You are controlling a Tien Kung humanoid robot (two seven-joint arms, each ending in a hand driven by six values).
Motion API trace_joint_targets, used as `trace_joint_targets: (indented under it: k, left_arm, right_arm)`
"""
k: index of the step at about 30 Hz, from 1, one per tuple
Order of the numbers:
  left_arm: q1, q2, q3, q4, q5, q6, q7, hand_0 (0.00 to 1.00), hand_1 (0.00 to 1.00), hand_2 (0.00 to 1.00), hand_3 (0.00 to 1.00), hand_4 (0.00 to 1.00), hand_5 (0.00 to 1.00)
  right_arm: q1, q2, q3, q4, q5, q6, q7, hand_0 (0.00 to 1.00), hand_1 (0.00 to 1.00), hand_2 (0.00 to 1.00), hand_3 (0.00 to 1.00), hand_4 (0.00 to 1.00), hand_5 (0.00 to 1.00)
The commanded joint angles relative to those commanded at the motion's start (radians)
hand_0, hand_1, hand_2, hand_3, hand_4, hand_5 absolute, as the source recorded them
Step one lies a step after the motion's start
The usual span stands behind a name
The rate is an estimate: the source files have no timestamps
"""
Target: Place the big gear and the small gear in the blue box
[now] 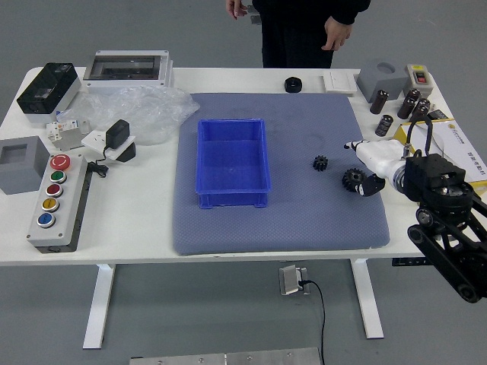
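Reaching in from the right side, the robot hand [379, 158] is over the right part of the grey-blue mat [304, 228], just beside the big gear [352, 179]. Its fingers are extended and loosely spread, and it holds nothing. The thumb side sits close against the gear's right; whether it touches cannot be told from this angle. The left arm is out of view.

The big gear lies flat on the mat. The small gear [320, 163] lies to its left and a little farther from the near edge, apart from it. The blue box [232, 199] stands upright on the mat, left of both gears, with its open side up. At the far side of the white surface [152, 220], a person [298, 38] stands with one hand [237, 7] and the other hand [336, 33] away from the gears and the box.

The step in hand looks like the approach to the first pick, most likely of the big gear; neither gear is in the box. The next move calls for bringing the fingers and thumb low around opposite sides of the gear's toothed rim, then closing. Since the gear is low, closing too high could miss it or push it along the mat. After that, the hand would need to lift it over the box's wall and release it inside.
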State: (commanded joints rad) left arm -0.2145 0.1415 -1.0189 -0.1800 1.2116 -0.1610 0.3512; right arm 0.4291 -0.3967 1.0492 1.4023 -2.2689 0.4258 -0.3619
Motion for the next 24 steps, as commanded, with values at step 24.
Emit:
trace_joint_targets:
  k: [24]
  left_arm:
    - [-0.002,-0.004,0.001,0.0,-0.005,0.0,0.0,0.827,0.79,0.785,0.77,0.674,0.38]
  right_arm:
    - [0.039,0.036,-0.04,-0.167,0.0,-0.085,0.053,0.855,0.8,0.895,0.872,0.755,0.187]
